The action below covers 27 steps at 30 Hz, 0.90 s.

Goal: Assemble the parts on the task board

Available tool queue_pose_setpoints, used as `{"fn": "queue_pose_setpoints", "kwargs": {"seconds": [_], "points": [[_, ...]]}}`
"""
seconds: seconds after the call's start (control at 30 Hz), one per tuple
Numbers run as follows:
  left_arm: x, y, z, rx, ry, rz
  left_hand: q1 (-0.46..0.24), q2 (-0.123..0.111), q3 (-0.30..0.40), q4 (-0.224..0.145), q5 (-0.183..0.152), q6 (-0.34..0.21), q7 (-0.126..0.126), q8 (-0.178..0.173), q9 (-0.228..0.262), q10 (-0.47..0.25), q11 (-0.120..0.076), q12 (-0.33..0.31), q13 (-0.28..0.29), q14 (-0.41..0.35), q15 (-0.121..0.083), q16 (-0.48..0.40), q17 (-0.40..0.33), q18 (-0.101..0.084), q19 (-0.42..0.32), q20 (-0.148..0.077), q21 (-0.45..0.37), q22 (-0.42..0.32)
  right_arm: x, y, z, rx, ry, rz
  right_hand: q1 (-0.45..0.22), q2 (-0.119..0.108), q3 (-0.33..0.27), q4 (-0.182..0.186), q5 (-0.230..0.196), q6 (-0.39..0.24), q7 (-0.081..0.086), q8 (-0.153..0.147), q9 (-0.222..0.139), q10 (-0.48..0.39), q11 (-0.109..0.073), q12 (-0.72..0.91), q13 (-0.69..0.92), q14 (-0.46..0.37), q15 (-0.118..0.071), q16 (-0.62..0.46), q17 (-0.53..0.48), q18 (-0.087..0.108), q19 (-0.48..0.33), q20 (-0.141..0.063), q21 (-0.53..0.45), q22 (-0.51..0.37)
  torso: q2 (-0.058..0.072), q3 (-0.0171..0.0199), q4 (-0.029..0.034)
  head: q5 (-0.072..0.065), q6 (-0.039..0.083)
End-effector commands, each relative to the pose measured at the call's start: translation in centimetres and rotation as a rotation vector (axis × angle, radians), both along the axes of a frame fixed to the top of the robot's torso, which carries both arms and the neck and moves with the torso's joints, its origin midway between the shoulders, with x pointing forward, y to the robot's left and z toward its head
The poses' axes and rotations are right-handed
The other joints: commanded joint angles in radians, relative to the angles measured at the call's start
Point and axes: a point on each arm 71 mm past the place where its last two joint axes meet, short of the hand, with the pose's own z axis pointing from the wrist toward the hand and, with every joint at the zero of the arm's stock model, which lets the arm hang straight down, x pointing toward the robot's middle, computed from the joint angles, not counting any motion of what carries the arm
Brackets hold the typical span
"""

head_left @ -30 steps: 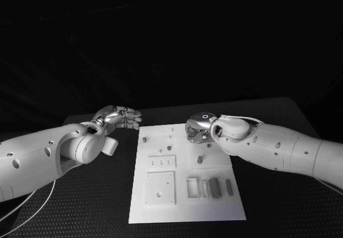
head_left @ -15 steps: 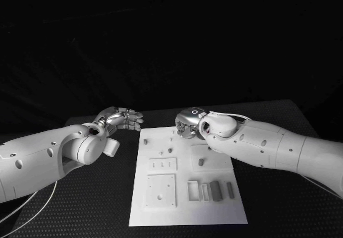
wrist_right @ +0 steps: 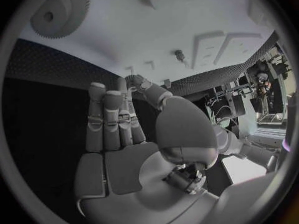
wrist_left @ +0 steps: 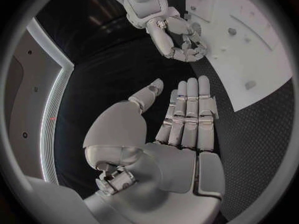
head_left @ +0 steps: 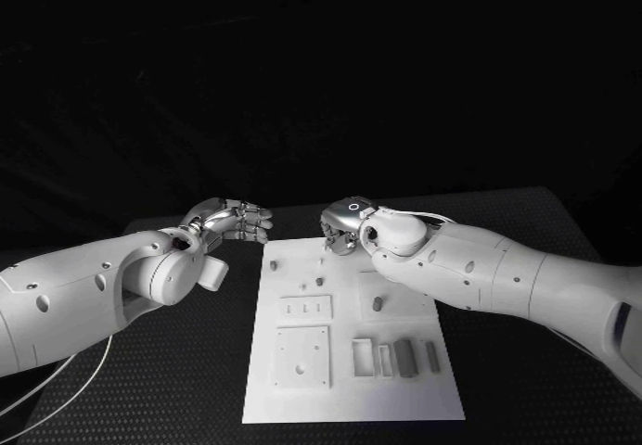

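While my silver right hand (head_left: 345, 225) hangs over the far end of the flat white task board (head_left: 351, 389), its fingers look curled and seem to hold a small part. My silver left hand (head_left: 230, 221) waits beside the board, fingers straight, empty.

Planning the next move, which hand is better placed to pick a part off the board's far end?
Right. The right hand hovers over the task board's far edge; the left hand sits off it, over the table.
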Motion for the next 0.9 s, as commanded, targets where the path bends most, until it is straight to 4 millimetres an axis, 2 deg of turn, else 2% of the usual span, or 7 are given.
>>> {"fn": "queue_pose_setpoints", "kwargs": {"seconds": [0.03,0.23,0.37,0.9], "points": [[0.0,-0.3,0.2,-0.004,-0.009,-0.013,-0.012,0.000,0.001,0.006,0.004,0.003,0.005,-0.004,0.001,0.003,0.001,-0.004,0.001,0.005,-0.001,-0.004,0.001,0.013,0.004,-0.002,-0.006,0.002,0.1,0.3,0.0,-0.023,-0.026,-0.002,0.002,0.000,0.004,0.000,0.003,0.022,-0.012,0.004,0.019,0.008,-0.001,0.001,0.002,0.000,-0.009,0.007,0.001,0.030,-0.003,-0.007,0.005,0.024,0.000,-0.0008,0.0422,0.002,-0.001],[0.1,-0.5,0.2,-0.005,-0.009,-0.017,-0.012,0.000,0.001,0.006,0.004,0.003,0.005,-0.004,0.001,0.003,0.002,-0.005,0.002,0.005,-0.001,-0.004,0.002,0.013,0.004,-0.002,-0.006,0.002,0.1,1.0,-0.4,-0.026,-0.022,0.007,0.002,0.000,0.004,0.000,0.003,0.023,-0.012,0.003,0.020,0.008,-0.001,0.001,0.002,-0.001,-0.009,0.008,0.001,0.030,-0.003,-0.007,0.006,0.024,0.000,0.0010,0.0412,0.006,-0.003],[0.1,-0.6,0.3,-0.005,-0.010,-0.018,-0.012,0.000,0.001,0.006,0.004,0.003,0.005,-0.004,0.001,0.003,0.002,-0.006,0.002,0.005,-0.001,-0.005,0.003,0.013,0.004,-0.002,-0.006,0.002,0.2,1.2,-0.7,-0.033,-0.011,0.011,0.002,0.000,0.004,0.000,0.003,0.023,-0.012,0.003,0.020,0.008,-0.001,0.001,0.002,-0.001,-0.009,0.008,0.001,0.030,-0.003,-0.007,0.007,0.024,0.000,0.0004,0.0411,0.011,-0.004],[0.2,-0.9,0.3,-0.006,-0.011,-0.023,-0.012,0.000,0.001,0.006,0.004,0.003,0.005,-0.005,0.002,0.003,0.002,-0.007,0.004,0.006,-0.001,-0.007,0.005,0.013,0.004,-0.002,-0.007,0.003,0.3,1.7,-1.2,-0.035,-0.007,0.014,0.002,0.000,0.005,0.000,0.003,0.022,-0.012,0.003,0.021,0.008,-0.001,0.000,0.004,-0.001,-0.009,0.009,0.001,0.030,-0.004,-0.008,0.009,0.024,0.000,0.0018,0.0389,0.019,-0.008]]}}
